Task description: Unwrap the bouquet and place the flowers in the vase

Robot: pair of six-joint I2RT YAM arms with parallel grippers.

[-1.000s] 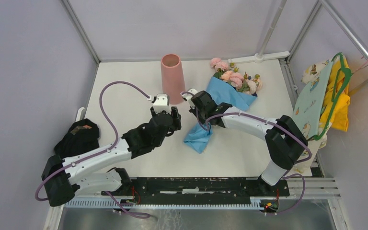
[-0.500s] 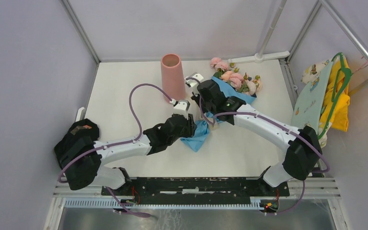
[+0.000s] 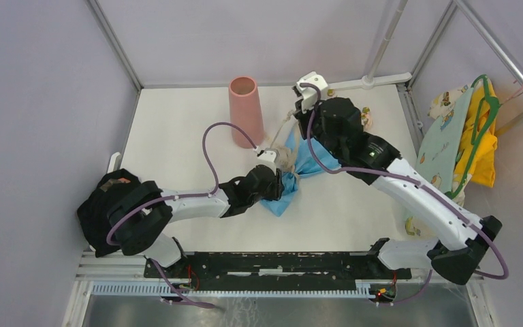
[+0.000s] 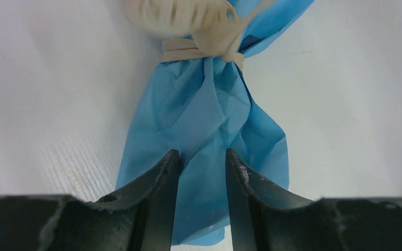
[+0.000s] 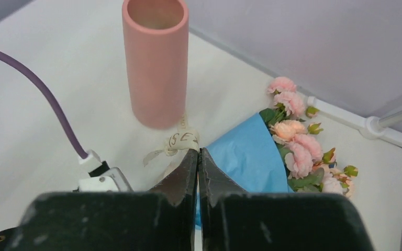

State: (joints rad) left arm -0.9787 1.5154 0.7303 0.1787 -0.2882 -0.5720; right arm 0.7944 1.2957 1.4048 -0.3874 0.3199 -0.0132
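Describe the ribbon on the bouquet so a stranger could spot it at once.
Find the tall salmon-pink vase standing at the back of the table. Beside it lies a blue paper wrap; the ribbon is the cream band knotted round its pinched neck, the only pale strip on that blue.

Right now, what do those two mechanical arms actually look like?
Both the left arm and right arm have white links joined by bulky black joints. A purple cable loops along each. A small green light glows on the right one. The left tool and right tool each end in two tapered black fingers.
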